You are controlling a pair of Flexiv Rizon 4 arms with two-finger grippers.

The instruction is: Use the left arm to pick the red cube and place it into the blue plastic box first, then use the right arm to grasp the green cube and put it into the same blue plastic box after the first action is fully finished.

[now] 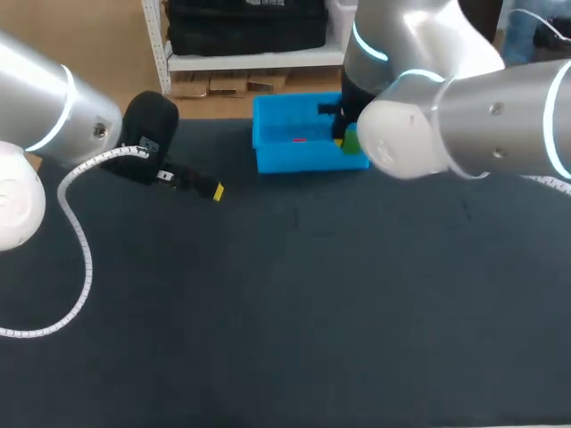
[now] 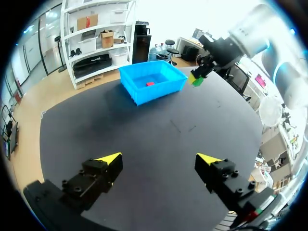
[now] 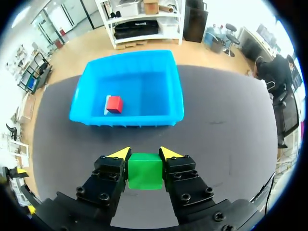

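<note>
The red cube (image 3: 114, 104) lies inside the blue plastic box (image 3: 174, 82), also seen as the red cube (image 2: 150, 83) in the box (image 2: 139, 93) and the red cube (image 1: 299, 139) in the box (image 1: 277, 159) at the table's back. My right gripper (image 3: 144, 153) is shut on the green cube (image 3: 145, 170) and holds it in the air just short of the box's near wall. From the left wrist the green cube (image 2: 198, 81) hangs beside the box; overhead the green cube (image 1: 351, 142) peeks out by the right arm. My left gripper (image 2: 159, 158) stands open over bare table; one yellow tip (image 1: 218, 190) shows.
A white coiled cable (image 1: 82, 241) trails from my left arm over the table's left part. The dark table (image 1: 312, 312) stretches wide in front of the box. My right arm's big elbow (image 1: 419, 134) hides the box's right end in the head view.
</note>
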